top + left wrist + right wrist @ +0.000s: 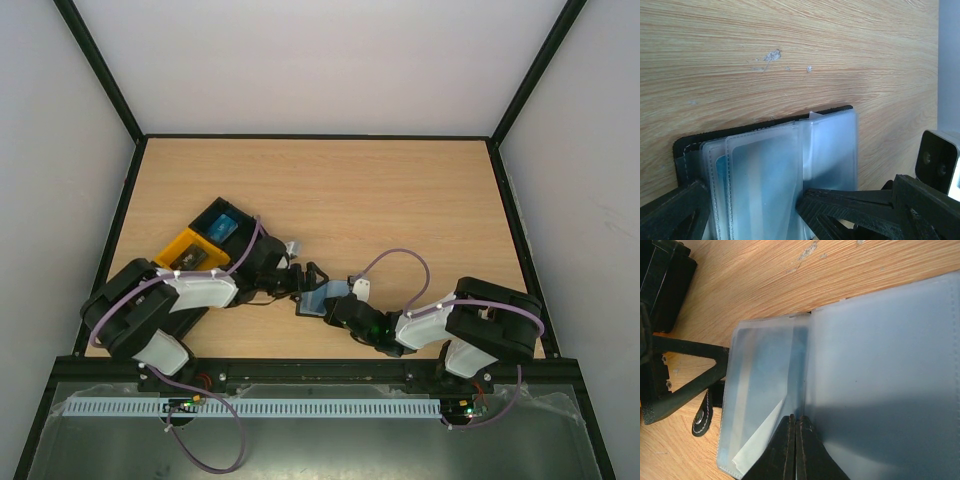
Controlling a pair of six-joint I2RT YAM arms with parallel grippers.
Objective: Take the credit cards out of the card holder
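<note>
The card holder point(316, 298) lies open on the table between both grippers, a black case point(765, 120) with grey-blue translucent sleeves point(765, 170). A blue card edge point(720, 172) shows inside one sleeve, and a bluish card point(765, 375) sits in the left sleeve in the right wrist view. No red card is in view. My left gripper point(752, 210) stands wide, its fingers point(850, 205) resting over the holder either side of the fanned sleeves. My right gripper point(795, 422) is shut at the fold between two sleeves, pinching thin sleeve material.
A black-and-orange tray point(190, 250) stands at the left behind my left arm, with a flat blue thing point(222, 226) in its black half. The left finger point(690, 385) and the holder's snap strap point(702, 412) show beside the sleeve. Walls enclose the table.
</note>
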